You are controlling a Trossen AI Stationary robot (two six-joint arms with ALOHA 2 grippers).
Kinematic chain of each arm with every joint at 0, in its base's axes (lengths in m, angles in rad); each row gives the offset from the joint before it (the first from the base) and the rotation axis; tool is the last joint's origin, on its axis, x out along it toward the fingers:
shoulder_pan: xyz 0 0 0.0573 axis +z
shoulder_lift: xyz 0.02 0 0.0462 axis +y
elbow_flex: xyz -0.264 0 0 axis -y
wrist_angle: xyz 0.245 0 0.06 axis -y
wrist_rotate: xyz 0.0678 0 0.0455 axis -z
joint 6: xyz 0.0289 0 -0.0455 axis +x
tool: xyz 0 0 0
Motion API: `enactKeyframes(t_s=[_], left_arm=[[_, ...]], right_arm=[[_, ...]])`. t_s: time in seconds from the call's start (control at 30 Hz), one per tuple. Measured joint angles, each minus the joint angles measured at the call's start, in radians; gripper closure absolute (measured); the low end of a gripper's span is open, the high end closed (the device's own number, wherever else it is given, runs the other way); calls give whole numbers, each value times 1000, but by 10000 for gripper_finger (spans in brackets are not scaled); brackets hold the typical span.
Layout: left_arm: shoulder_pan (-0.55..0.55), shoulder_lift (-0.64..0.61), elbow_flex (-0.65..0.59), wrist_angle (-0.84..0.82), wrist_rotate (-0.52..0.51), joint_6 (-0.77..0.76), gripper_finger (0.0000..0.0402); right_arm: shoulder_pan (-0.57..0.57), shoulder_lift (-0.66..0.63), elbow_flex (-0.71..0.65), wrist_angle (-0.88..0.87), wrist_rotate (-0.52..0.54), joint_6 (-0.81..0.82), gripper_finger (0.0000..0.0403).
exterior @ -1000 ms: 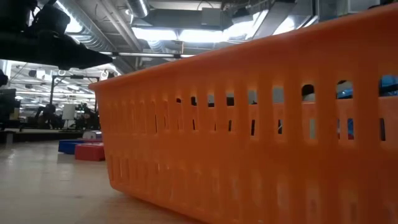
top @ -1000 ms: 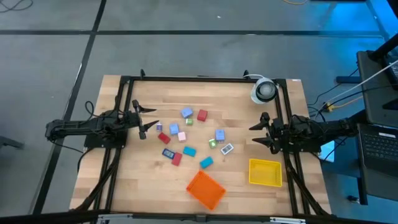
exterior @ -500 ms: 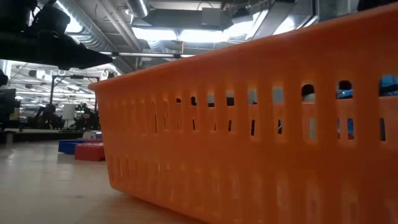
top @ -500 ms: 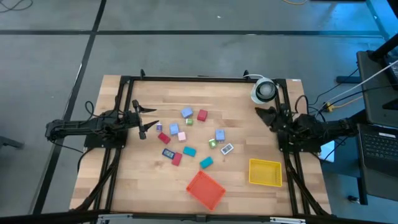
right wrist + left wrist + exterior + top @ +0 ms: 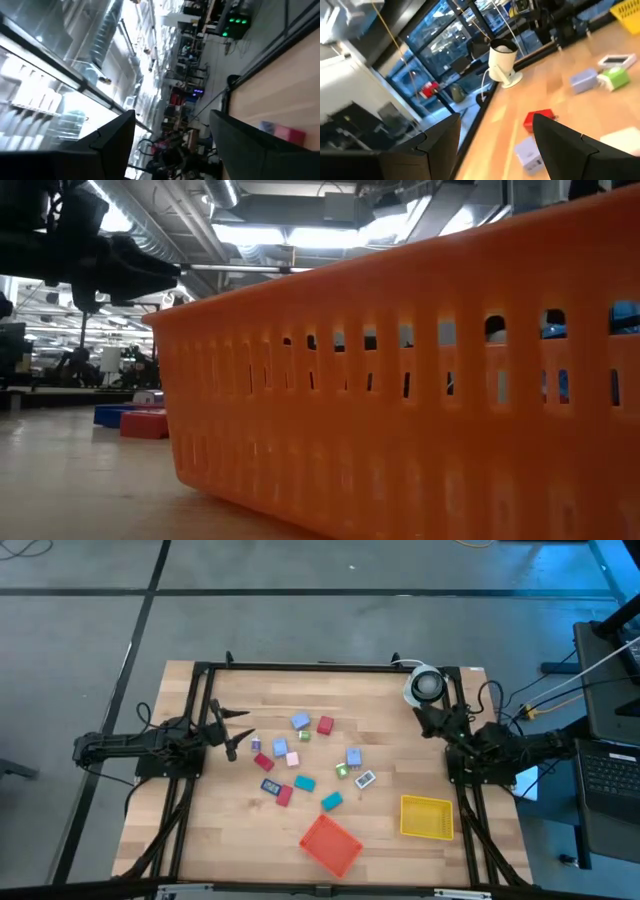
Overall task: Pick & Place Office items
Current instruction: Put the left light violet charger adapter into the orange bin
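The office items (image 5: 305,758) are small red, pink, blue, teal and green blocks, scattered flat on the wooden table's middle. Several of them show in the left wrist view, among them a red one (image 5: 540,119), a blue one (image 5: 582,80) and a green one (image 5: 615,77). My left gripper (image 5: 226,730) is open at the table's left side, just left of the blocks, and touches nothing. My right gripper (image 5: 432,718) is open at the right side, near the far edge. It stands beside a white round device (image 5: 424,685) and holds nothing.
An orange slotted tray (image 5: 330,843) sits near the table's near edge and fills most of the low view (image 5: 420,380). A yellow tray (image 5: 426,817) lies at the near right. The white device (image 5: 504,60) stands at the far right corner. A black frame (image 5: 320,666) borders the table.
My right gripper has swung from pointing at the table's middle toward the far edge, and now sits close to the white device. My left gripper has turned a little in the low view. The blocks and trays have stayed put.
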Motion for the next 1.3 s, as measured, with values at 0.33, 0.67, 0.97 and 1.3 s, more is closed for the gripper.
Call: enactKeyframes(t_s=[0.33,0.67,0.97,1.3], left_arm=[[-1,0,1,105,196,-69,157],[-3,2,0,338,412,-277,157],[-75,4,0,582,403,-373,157],[-193,156,298,90,2,-415,155]], right_arm=[[0,96,0,24,152,9,142],[0,112,0,60,107,-4,142],[0,124,0,183,73,-169,142],[-83,353,213,431,-78,-591,142]])
